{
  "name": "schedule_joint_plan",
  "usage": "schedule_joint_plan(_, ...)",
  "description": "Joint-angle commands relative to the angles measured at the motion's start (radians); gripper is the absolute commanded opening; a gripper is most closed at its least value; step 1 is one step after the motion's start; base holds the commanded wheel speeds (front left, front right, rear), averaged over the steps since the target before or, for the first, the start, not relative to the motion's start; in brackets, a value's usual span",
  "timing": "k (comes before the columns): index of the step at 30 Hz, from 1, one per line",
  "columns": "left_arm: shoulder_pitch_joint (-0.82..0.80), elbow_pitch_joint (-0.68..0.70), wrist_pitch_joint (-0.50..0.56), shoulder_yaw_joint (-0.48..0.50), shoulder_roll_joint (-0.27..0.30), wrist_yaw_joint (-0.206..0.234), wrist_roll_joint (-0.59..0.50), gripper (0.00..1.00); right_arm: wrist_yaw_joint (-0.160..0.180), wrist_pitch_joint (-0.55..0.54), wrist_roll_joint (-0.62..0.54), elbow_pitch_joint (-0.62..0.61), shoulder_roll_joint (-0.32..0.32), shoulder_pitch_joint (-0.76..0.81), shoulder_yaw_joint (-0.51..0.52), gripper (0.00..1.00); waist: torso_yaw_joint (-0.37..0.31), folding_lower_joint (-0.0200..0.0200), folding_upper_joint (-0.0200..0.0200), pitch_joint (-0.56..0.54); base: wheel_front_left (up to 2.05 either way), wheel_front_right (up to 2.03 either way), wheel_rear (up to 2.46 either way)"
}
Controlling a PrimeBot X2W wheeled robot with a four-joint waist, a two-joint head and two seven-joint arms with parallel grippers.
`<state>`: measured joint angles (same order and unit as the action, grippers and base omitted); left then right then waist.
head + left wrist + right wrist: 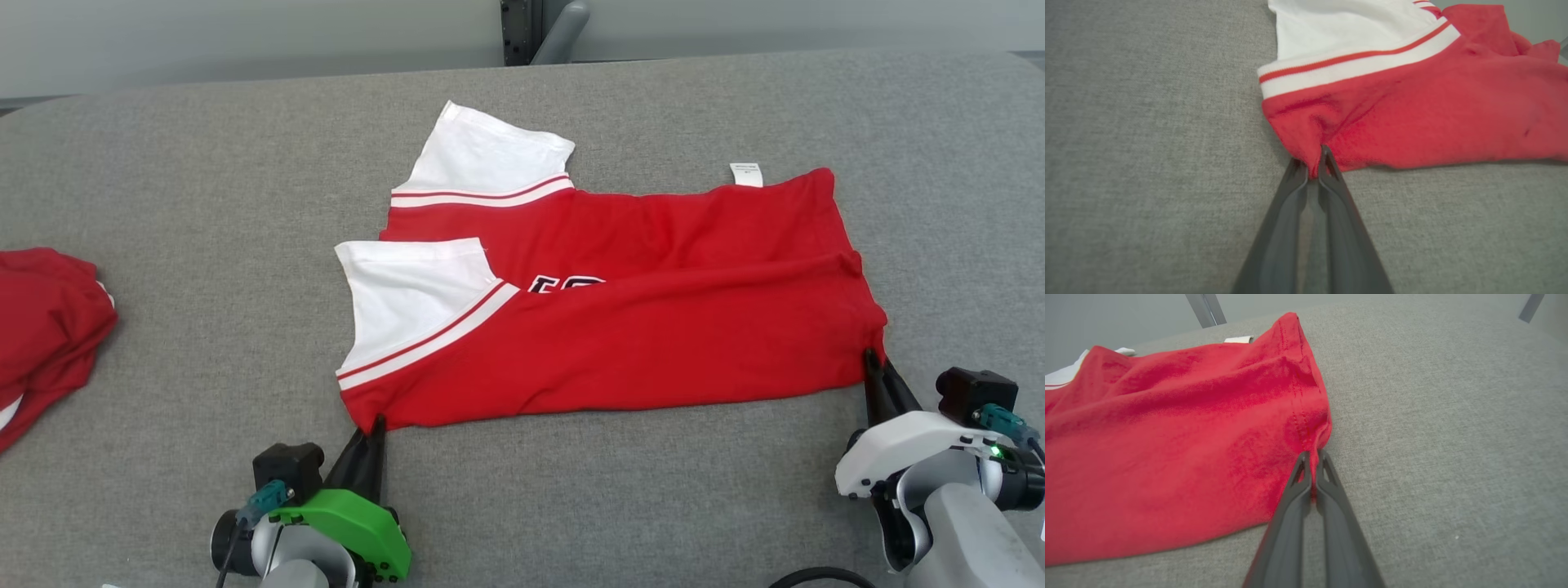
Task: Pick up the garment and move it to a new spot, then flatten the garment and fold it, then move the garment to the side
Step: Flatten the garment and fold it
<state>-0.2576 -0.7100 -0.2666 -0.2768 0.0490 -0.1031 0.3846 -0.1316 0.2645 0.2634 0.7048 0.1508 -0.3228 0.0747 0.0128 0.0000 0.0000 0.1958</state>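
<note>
Red cloth garment (637, 343) with white striped sleeves lies, apparently folded once lengthwise, in the middle of the grey fabric tabletop (204, 163), its two near corners pinched in the closed jaws of the left gripper (377, 421) and right gripper (871, 356), so further folding and the move aside seem to remain.

One grey desk (204, 163) held two red garments, a shirt (653, 343) and a bundle (45, 318), with two white sleeves (482, 151), one white label (745, 174), plus a left pincer (377, 421) and a right pincer (871, 356), two in all.
</note>
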Motion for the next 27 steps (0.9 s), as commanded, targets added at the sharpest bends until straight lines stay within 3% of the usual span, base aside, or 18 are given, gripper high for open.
schedule_joint_plan(1,0.014,-0.013,0.005,0.001,0.004,-0.003,0.009,0.0,0.002,0.0,0.007,-0.004,-0.001,0.019,0.003,0.0,-0.003,0.0,0.0,-0.02,0.0,0.0,0.0)
schedule_joint_plan(11,0.125,-0.046,0.004,0.045,0.005,0.008,-0.031,0.0,0.002,0.0,0.016,0.027,-0.018,0.122,0.01,0.0,-0.009,0.0,0.0,-0.194,0.0,0.0,0.0)
schedule_joint_plan(27,0.294,-0.098,0.004,0.093,0.005,-0.004,-0.082,0.0,0.002,0.0,0.057,0.018,-0.022,0.324,-0.048,0.0,0.015,0.0,0.0,-0.323,0.0,0.0,0.0)
